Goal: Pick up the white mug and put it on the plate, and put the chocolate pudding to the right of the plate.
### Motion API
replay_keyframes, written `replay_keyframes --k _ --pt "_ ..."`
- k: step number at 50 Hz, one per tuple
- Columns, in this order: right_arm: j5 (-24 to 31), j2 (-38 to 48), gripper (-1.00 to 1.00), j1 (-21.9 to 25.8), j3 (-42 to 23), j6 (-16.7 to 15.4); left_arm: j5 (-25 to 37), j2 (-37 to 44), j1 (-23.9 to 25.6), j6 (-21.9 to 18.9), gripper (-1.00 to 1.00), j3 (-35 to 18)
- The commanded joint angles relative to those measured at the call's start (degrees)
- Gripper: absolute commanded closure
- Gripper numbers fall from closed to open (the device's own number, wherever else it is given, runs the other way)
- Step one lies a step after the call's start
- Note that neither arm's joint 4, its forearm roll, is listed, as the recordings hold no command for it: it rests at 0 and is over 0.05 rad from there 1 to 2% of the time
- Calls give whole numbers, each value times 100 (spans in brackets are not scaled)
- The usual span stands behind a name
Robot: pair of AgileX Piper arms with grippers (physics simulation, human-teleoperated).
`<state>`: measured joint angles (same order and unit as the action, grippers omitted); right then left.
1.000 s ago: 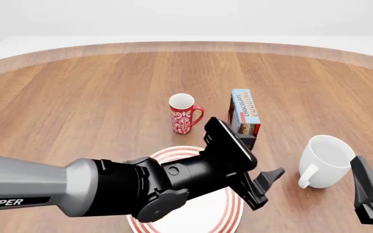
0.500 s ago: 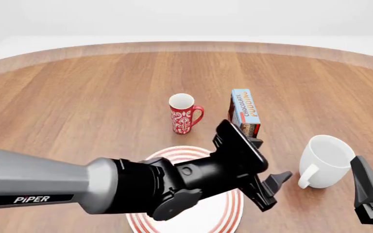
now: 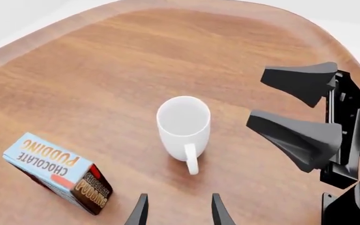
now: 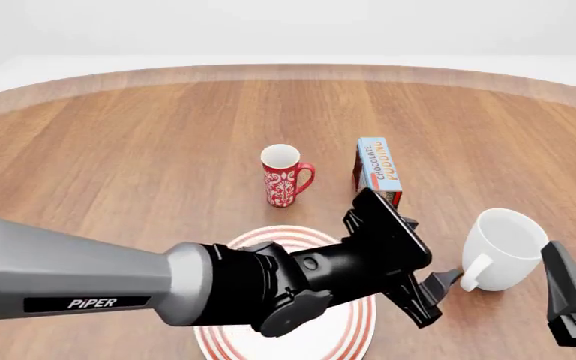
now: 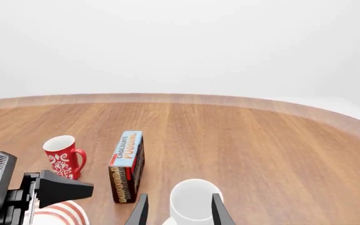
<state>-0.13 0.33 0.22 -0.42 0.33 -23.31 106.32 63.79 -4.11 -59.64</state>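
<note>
The white mug [image 4: 505,246] stands upright at the right of the table, its handle toward the near left. My left gripper [image 4: 438,294] is open just short of that handle, with the arm reaching across the plate [image 4: 271,237]. In the left wrist view the mug [image 3: 183,123] stands ahead of the open left gripper [image 3: 178,214]. The chocolate pudding [image 4: 378,169] lies behind the plate, beside the mug, and shows as a box [image 3: 55,171]. My right gripper [image 4: 568,294] hangs open just right of the mug and holds nothing. From the right wrist the mug [image 5: 192,200] is close ahead.
A red patterned mug [image 4: 286,177] stands left of the pudding box, behind the plate. The left arm covers most of the plate. Bare wood runs to the table's straight far edge.
My left gripper has moved right, across the plate, and now sits close to the white mug's handle. The right gripper and all objects have stayed put.
</note>
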Motion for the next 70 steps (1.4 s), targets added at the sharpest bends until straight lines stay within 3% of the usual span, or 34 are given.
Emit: replay_keyframes --k 1,70 --pt "1 -4 -100 3 6 10 116 180 45 -7 -100 -206" --pt "-1 -25 -100 19 6 32 733 953 131 -122 -100 -1266"
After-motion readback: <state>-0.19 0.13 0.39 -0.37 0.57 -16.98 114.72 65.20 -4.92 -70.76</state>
